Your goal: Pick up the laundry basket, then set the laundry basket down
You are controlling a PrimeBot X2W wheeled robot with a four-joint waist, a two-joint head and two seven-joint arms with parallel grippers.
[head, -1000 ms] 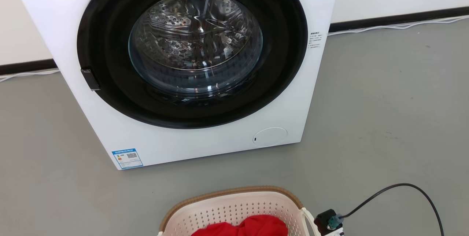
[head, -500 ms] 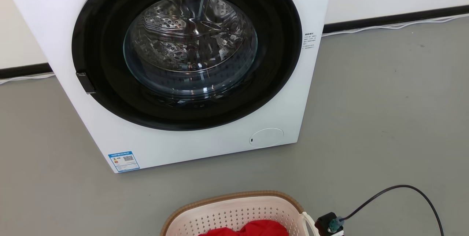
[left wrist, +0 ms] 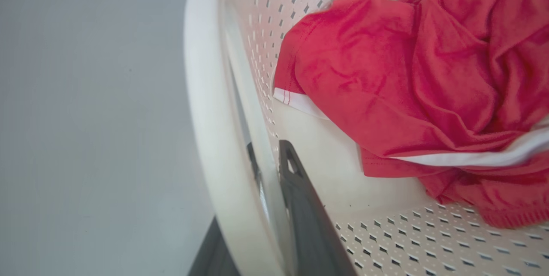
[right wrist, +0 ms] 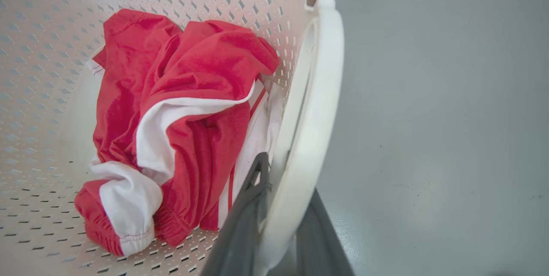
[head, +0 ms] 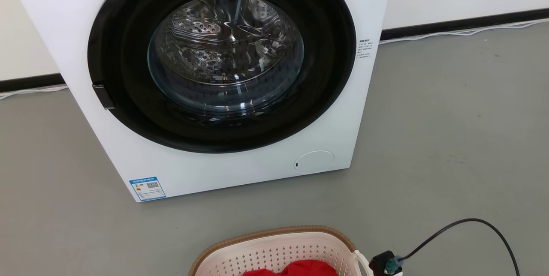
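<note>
Laundry basket [head: 274, 252] sits just in front of the washing machine [head: 240, 169], on the robot's side; lifted or grounded, I can't tell. Left end effector [left wrist: 269, 152] is clenched across the left loop handle [left wrist: 206, 109]. In the middle lies a soft red garment [left wrist: 386, 74], hardly any load. Right end effector [right wrist: 285, 177] grips the right loop handle [right wrist: 319, 96]. It's light plastic and likely flexes, so the handles look the best hold.

One washing machine [head: 240, 171], one laundry basket [head: 274, 252] (two loop handles [left wrist: 203, 96]), one red-and-white garment [right wrist: 201, 74] — one black cable [head: 463, 221]
</note>
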